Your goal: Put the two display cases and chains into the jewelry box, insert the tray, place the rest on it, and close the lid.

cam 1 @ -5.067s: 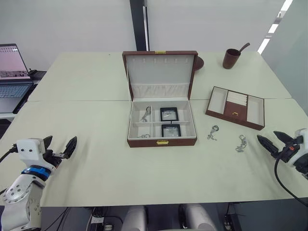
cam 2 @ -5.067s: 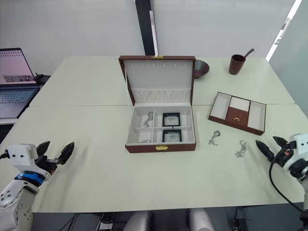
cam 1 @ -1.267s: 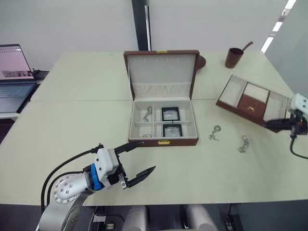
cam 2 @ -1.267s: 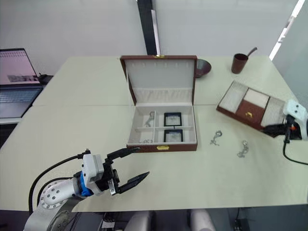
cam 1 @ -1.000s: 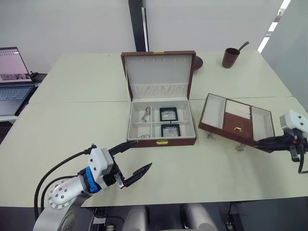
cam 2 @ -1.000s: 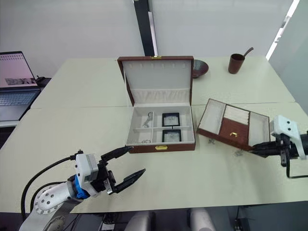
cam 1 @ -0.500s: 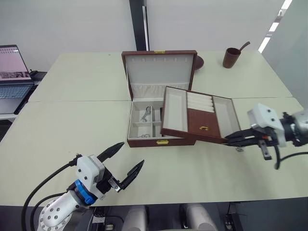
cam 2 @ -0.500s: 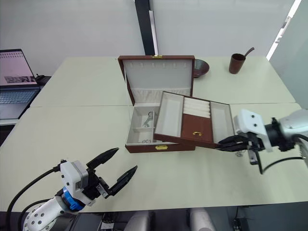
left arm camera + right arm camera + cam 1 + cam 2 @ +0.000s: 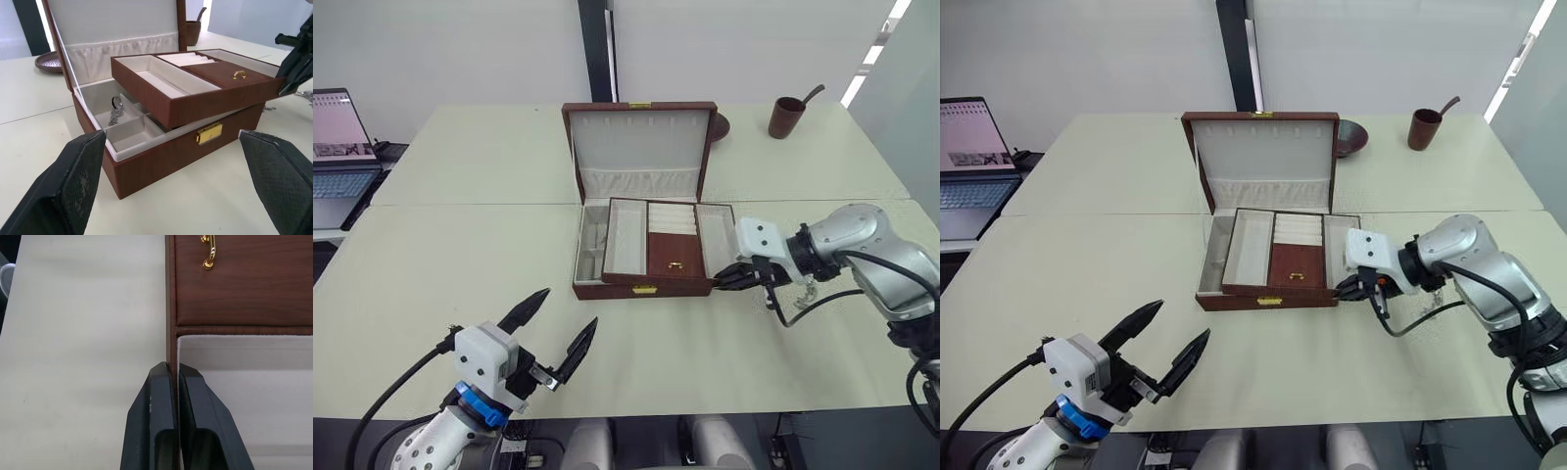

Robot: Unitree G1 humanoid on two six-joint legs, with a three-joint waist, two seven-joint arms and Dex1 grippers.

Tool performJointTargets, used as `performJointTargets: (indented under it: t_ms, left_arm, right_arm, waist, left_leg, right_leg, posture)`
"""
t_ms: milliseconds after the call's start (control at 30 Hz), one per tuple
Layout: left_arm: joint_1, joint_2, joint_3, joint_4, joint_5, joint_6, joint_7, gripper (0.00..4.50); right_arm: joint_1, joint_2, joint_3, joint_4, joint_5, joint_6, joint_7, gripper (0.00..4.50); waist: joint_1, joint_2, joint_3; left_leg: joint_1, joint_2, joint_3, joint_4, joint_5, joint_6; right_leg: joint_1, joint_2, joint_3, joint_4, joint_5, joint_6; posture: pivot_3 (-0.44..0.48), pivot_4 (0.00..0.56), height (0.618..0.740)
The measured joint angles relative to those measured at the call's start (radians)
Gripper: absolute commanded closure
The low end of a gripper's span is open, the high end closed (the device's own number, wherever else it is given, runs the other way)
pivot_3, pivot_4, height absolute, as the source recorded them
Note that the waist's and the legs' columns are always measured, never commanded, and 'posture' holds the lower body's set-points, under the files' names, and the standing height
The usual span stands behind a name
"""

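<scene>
The worktop (image 9: 460, 284) is big and pale cream, with a thin seam running across it. Behind it is a plain white wall (image 9: 460, 49) with a dark post (image 9: 595, 49) going up the middle. A strip of bright light (image 9: 871, 54) shines at the right. An open laptop (image 9: 337, 147) sits at the left

Tray over the box.
My right gripper (image 9: 732, 279) pinches the tray (image 9: 658, 247) above the jewelry box (image 9: 642, 288); left gripper (image 9: 555, 333) gapes nearer me.
</scene>
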Motion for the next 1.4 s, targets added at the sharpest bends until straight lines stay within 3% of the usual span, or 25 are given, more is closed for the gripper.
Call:
performJointTargets:
  t_ms: [433,900,1400]
  left_arm:
    - [0.008,-0.026,0.029,0.001,-0.025,0.001,0.042,0.0]
    - [0.038,-0.05,0.029,0.086,-0.02,-0.091,-0.008,0.0]
    - [0.032,-0.066,-0.012,0.085,0.006,-0.105,0.02,0.0]
  right_arm:
    - [-0.102,0.116,0.074,0.074,-0.1,-0.005,-0.042,4.48]
    - [-0.151,0.149,0.117,0.116,-0.158,-0.023,-0.009,4.48]
    - [-0.183,0.178,0.132,0.126,-0.188,0.05,0.01,4.48]
  waist:
    - [0.0,0.0,0.0]
    - [-0.002,-0.002,-0.001]
    - [-0.006,-0.003,-0.002]
  left_leg:
    - [0.0,0.0,0.0,0.0,0.0,0.0]
    - [0.001,0.0,0.0,0.0,0.0,0.0]
    - [0.001,0.0,0.0,0.0,0.0,0.0]
  right_leg:
    - [0.0,0.0,0.0,0.0,0.0,0.0]
    - [0.0,0.0,0.0,0.0,0.0,0.0]
    - [0.0,0.0,0.0,0.0,0.0,0.0]
  posture:
    - [0.0,0.15,0.74]
    - [0.0,0.15,0.74]
    - [0.0,0.15,0.74]
